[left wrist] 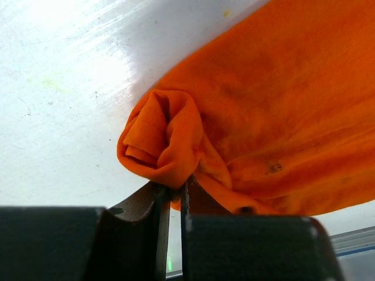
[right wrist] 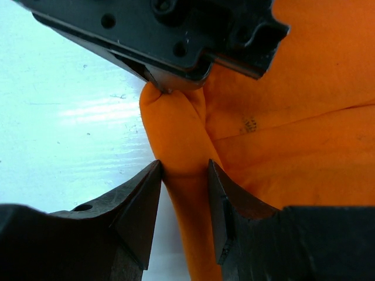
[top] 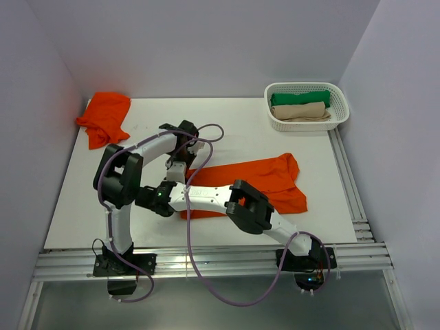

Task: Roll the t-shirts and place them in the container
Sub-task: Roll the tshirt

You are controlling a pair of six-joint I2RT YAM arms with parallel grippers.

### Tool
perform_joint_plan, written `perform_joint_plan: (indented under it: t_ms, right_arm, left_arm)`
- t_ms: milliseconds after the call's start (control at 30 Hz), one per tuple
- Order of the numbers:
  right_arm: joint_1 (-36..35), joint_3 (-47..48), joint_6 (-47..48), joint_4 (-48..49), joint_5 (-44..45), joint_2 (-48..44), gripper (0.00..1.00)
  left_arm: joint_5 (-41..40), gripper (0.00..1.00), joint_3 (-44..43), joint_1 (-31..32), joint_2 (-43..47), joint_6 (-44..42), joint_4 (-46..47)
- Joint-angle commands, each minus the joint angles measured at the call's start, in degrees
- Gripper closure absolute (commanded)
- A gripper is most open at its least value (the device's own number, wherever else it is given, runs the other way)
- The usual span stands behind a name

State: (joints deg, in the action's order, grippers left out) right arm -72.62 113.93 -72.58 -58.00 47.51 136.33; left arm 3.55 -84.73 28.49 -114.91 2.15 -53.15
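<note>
The orange t-shirt (top: pixel 265 180) being worked lies spread across the middle of the tabletop (top: pixel 227 120), toward the near edge, with its left end gathered into a small starting roll (left wrist: pixel 161 140). A second orange t-shirt (top: pixel 104 117) sits crumpled at the far left corner, well apart, and a white basket (top: pixel 306 105) at the far right corner holds green and tan cloth.

The left claw (left wrist: pixel 174 196) is pinched nearly closed on the underside of that roll, holding the cloth fold. The right claw (right wrist: pixel 184 193) stands partly wide with the rolled edge running between its fingers; whether its pads press the cloth or only flank it cannot be told.

The step in hand appears to be tightening and advancing the first turn. To do it well, both claws should grip the same rolled edge at an even height and turn it together toward the right edge of the tabletop, keeping the cloth taut so the roll stays straight. The flat part should stay lying smooth; uneven pull would probably skew the roll into a cone.
</note>
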Motion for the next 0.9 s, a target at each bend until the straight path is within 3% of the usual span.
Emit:
perform_joint_plan:
  t_ms: [0, 267, 433, 500, 633, 733, 867]
  right_arm:
    - [-0.94, -0.64, -0.55, -2.03, 1.27, 1.74, 0.55]
    - [-1.56, -3.18, -1.25, -0.98, -2.06, 1.66, 0.58]
    - [-1.65, -6.87, -1.78, 2.87, -4.44, -0.54, 0.73]
    - [-1.47, -9.68, -1.43, 5.16, -5.66, -2.82, 0.76]
    - [-0.25, -17.58, 0.85, 17.95, -9.96, -8.7, 0.8]
    - [1.42, -29.24, 1.82, 30.42, -15.48, -14.33, 0.8]
    - [4.32, -40.96, 1.56, 45.75, -23.14, -20.66, 0.81]
  left_arm:
    - [-0.04, 0.97, -2.19, 0.78, -0.31, -0.13, -0.91]
    - [0.67, 0.92, -3.86, 0.78, -1.54, 0.05, -1.35]
    - [1.46, 0.84, -5.01, 0.78, -1.98, 0.4, -1.61]
    - [1.9, 0.76, -6.23, 0.78, -2.33, 0.48, -1.96]
    - [3.82, 0.52, -10.27, -0.45, -2.95, 0.66, -3.28]
    - [6.2, 0.38, -15.02, -2.73, -3.47, 0.14, -5.21]
    - [11.03, 0.33, -19.5, -7.3, -2.43, -0.92, -7.41]
